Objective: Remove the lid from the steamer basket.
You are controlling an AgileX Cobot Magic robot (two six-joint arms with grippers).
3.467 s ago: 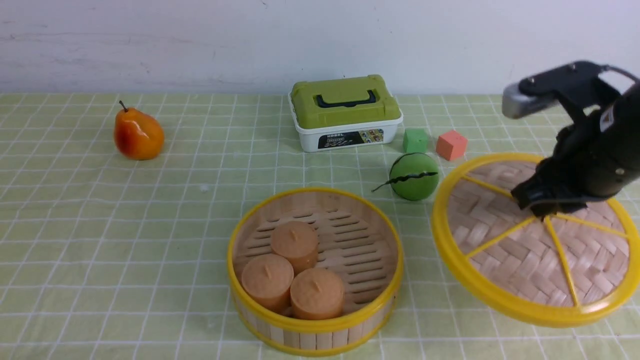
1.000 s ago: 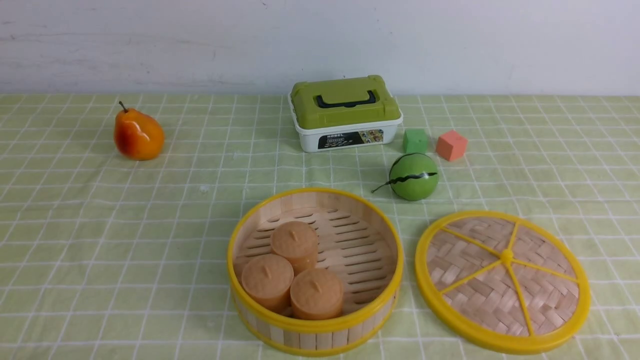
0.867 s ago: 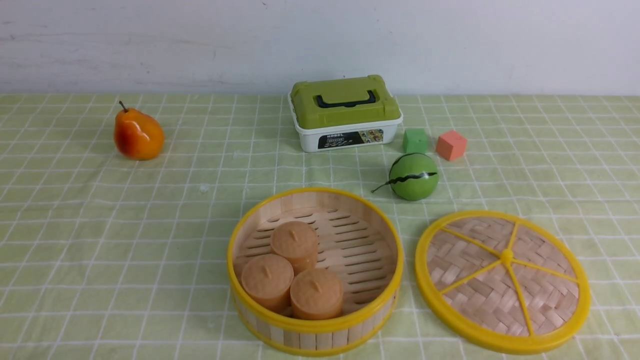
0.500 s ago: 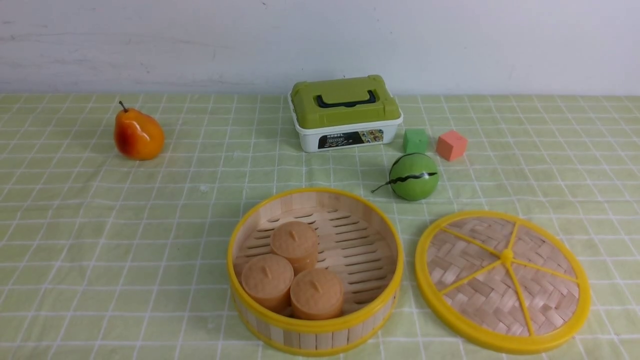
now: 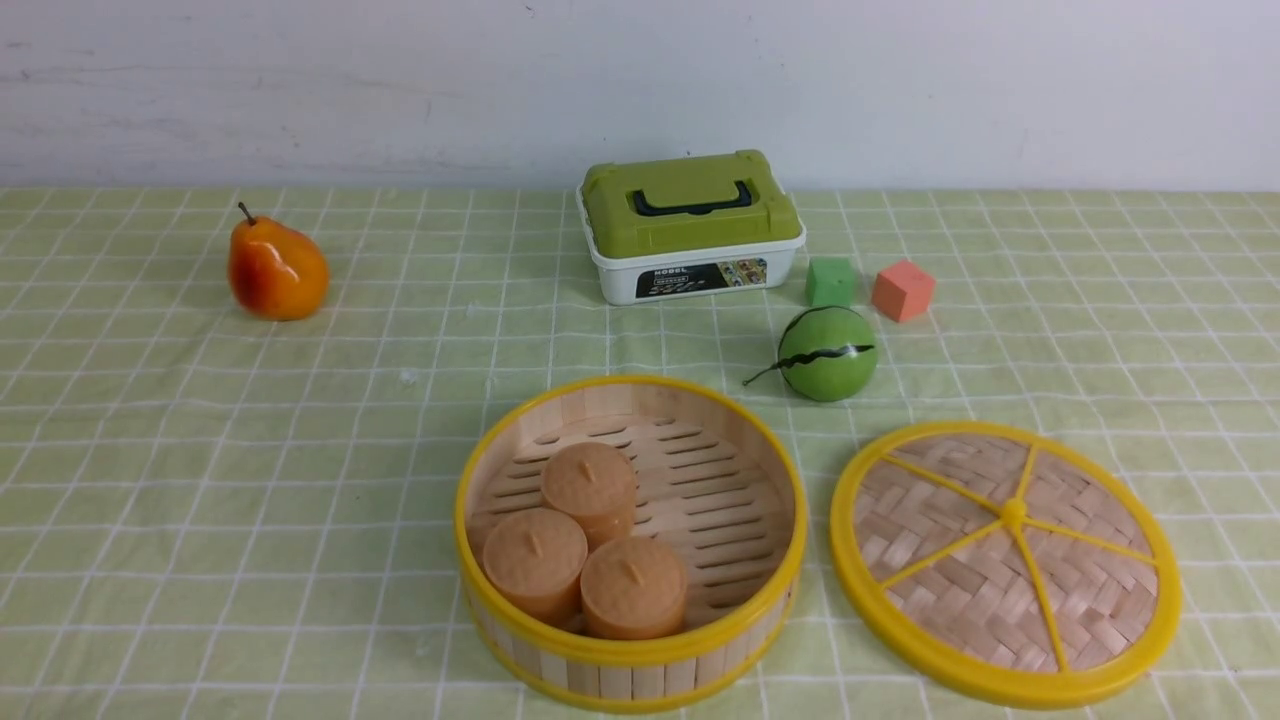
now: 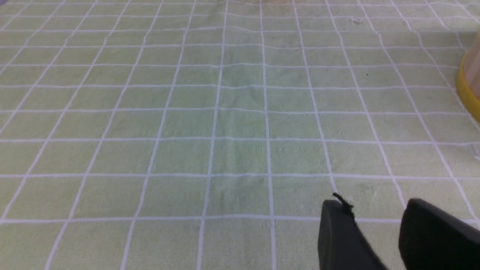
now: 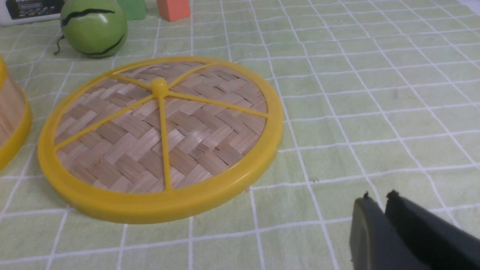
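The lid (image 5: 1005, 562) lies flat on the green checked cloth (image 5: 250, 480), just to the right of the steamer basket (image 5: 630, 545) and not touching it. Its woven side faces up, w/ five yellow spokes meeting at the small centre knob. The basket is open at the top and holds three orange-brown cylinders (image 5: 590, 550), packed together at its front-left part.

Behind the lid sits a green ball w/ a black wavy line (image 5: 828, 353). Further back are a green cube (image 5: 831, 281) and an orange cube (image 5: 903, 290), side by side, and a white box w/ an olive-green lid (image 5: 691, 226). A pear (image 5: 276, 269) stands alone far to the left.

No arm shows in the front view. In the right wrist view the right gripper (image 7: 382, 204) is over bare cloth, apart from the lid; its fingers are almost together w/ only a thin slit between, grasping nothing. In the left wrist view the left gripper (image 6: 375, 213) is over bare cloth too, fingers clearly separated, empty; only a bit of the basket rim shows at the picture edge.
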